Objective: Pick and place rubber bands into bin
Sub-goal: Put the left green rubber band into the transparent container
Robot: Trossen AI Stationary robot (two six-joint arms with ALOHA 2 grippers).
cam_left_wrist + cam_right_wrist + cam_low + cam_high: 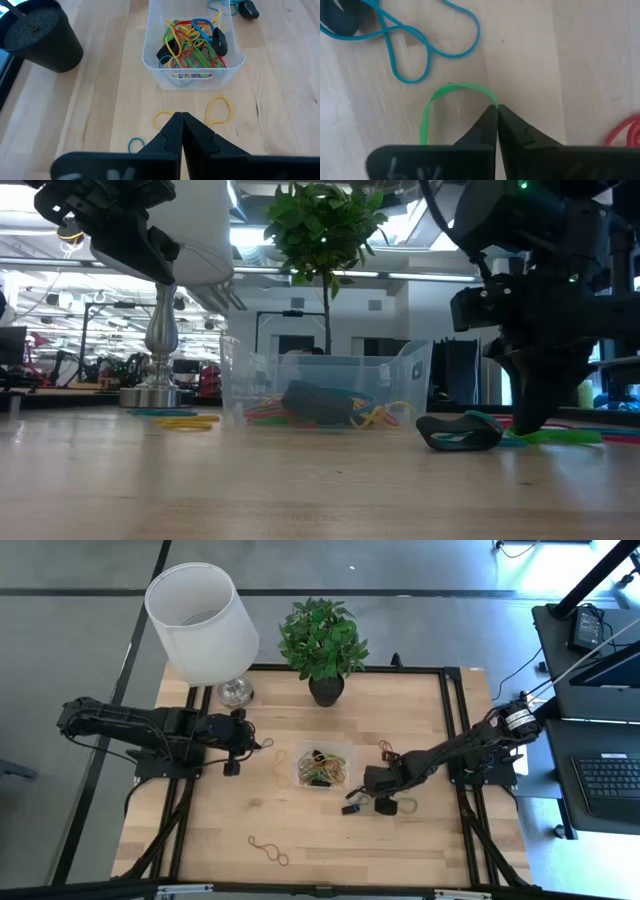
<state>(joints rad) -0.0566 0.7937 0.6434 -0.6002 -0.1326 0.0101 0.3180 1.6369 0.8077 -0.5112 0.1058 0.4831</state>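
right gripper (496, 107) jaws pressed together on the edge of green band (432, 102), down at the table | lift straight, check the loop comes up | carry to bin (322, 752), just beside, part-filled | left gripper (181, 116) shut, waits across the bin

No text, label, brand, number or sign can be read clearly in any view, but white hand-written marks show on the black gripper bases in the wrist views.
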